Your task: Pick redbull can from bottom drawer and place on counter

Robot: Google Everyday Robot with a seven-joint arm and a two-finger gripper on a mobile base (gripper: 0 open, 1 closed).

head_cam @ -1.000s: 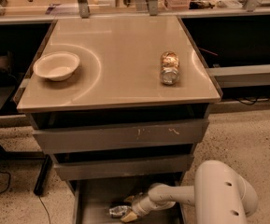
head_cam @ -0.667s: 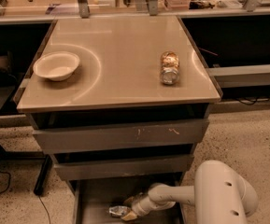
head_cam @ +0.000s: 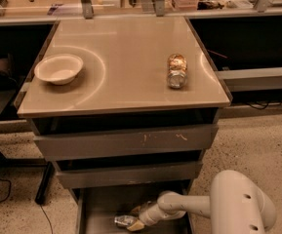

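— One thing to fetch: the small slim silver-and-blue metal redbull can (head_cam: 123,221), lying on its side on the flat grey floor of the bottom drawer (head_cam: 100,212), lower middle of the frame.
— And your gripper?
— My two-finger gripper (head_cam: 134,220) is low in that drawer, right at the can's end. I cannot tell whether it has hold of it.
— How will it handle?
— Light, thin-walled, slick and ready to roll, I judge. I'd take it gently across mid-body. Farther up, the glossy beige counter (head_cam: 126,48) carries a cream bowl (head_cam: 58,68) at left and an orange-and-silver can (head_cam: 177,70) at right.
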